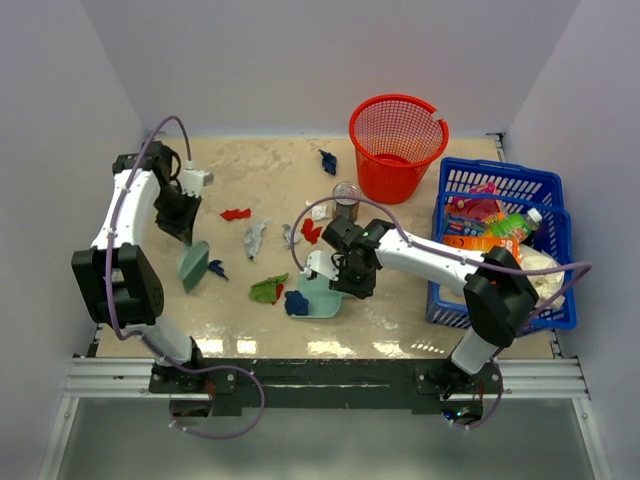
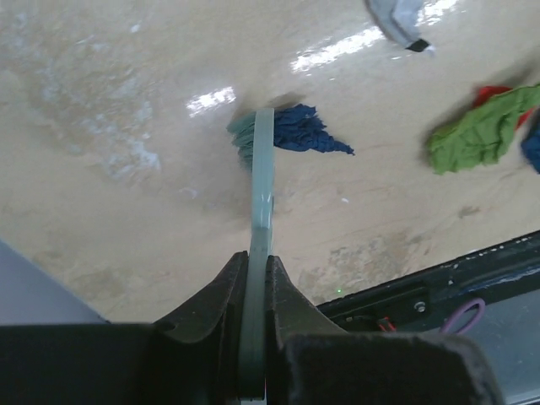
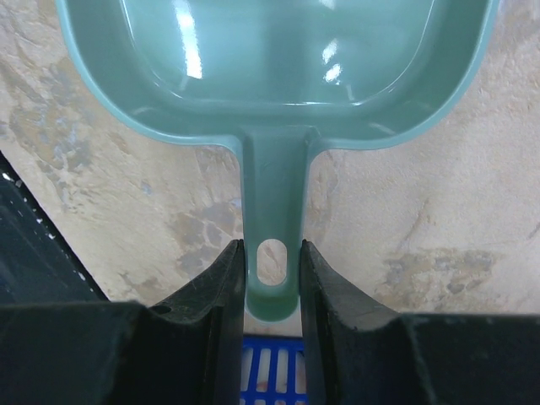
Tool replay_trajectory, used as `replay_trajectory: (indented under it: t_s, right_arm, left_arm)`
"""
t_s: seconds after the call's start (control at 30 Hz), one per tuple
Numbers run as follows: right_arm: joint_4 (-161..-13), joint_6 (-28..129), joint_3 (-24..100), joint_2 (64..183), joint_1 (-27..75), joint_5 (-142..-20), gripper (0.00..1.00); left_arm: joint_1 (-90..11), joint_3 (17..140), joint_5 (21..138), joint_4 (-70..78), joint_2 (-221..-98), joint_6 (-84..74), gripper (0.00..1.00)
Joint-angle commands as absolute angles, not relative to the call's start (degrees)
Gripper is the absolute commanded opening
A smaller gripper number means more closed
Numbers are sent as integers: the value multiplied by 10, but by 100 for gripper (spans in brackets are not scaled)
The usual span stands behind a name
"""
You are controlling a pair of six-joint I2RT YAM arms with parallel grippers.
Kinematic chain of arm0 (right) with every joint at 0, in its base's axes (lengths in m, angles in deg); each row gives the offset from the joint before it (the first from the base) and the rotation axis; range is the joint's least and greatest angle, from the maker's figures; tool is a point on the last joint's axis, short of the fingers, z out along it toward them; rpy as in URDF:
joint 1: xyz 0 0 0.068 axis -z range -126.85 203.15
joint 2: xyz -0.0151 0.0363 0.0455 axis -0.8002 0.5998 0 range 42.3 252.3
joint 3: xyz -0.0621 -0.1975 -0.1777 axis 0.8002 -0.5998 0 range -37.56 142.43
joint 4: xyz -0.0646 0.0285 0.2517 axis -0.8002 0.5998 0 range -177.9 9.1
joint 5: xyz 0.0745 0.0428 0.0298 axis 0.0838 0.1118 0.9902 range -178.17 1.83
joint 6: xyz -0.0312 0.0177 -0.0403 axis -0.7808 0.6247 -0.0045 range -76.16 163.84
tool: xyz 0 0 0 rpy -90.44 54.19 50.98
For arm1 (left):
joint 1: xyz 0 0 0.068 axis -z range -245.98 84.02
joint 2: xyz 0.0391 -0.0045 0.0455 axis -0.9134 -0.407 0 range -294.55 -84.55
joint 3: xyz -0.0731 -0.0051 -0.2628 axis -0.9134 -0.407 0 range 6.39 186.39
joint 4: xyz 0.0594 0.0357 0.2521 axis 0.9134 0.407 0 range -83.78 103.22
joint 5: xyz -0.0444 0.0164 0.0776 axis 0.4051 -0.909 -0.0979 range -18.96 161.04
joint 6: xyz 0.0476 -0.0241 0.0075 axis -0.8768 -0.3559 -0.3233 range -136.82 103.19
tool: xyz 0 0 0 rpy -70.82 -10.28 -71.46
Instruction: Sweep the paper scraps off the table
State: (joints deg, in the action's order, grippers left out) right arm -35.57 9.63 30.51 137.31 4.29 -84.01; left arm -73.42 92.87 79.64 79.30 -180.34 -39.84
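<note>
Paper scraps lie scattered on the beige table (image 1: pixel 260 175): red (image 1: pixel 236 213), grey (image 1: pixel 254 238), green (image 1: pixel 266 290), dark blue (image 1: pixel 296 303) and others. My left gripper (image 1: pixel 187 235) (image 2: pixel 258 257) is shut on a flat green brush (image 1: pixel 193 266) (image 2: pixel 263 186). The brush's far end meets a small dark blue scrap (image 2: pixel 308 135) (image 1: pixel 217 268). My right gripper (image 1: pixel 346 280) (image 3: pixel 272 249) is shut on the handle of a teal dustpan (image 1: pixel 318 292) (image 3: pixel 278 76), which lies flat on the table under a dark blue scrap. The left wrist view also shows the green scrap (image 2: pixel 481 135).
A red mesh basket (image 1: pixel 397 145) stands at the back. A blue crate (image 1: pixel 500 180) of packaged goods sits at the right. A clear cup (image 1: pixel 346 200) stands behind the right gripper. More scraps lie near it: red (image 1: pixel 312 231) and dark blue (image 1: pixel 327 160).
</note>
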Motion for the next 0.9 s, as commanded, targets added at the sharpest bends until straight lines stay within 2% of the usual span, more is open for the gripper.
replay_trajectory:
  t_s: [0.0, 0.1, 0.23, 0.3, 0.5, 0.7, 0.87]
  right_arm:
    - [-363, 88, 336, 1397, 26, -815, 0]
    - [-361, 101, 378, 1440, 15, -803, 0]
    - [-345, 117, 433, 1485, 10, -787, 0]
    - [-350, 120, 443, 1492, 9, -786, 0]
    - [-357, 149, 422, 1477, 10, -773, 0]
    - [-364, 155, 404, 1464, 10, -785, 0]
    - [-363, 157, 410, 1471, 10, -787, 0]
  left_arm:
    - [-712, 905, 901, 795, -1796, -390, 0]
    - [-681, 900, 973, 774, -1792, -388, 0]
    - [-665, 913, 1204, 771, -1805, -369, 0]
    - [-665, 919, 1234, 779, -1808, -377, 0]
    - [-687, 945, 1170, 790, -1806, -376, 0]
    - [-714, 995, 1154, 816, -1786, -385, 0]
    - [-713, 959, 1047, 778, -1772, -361, 0]
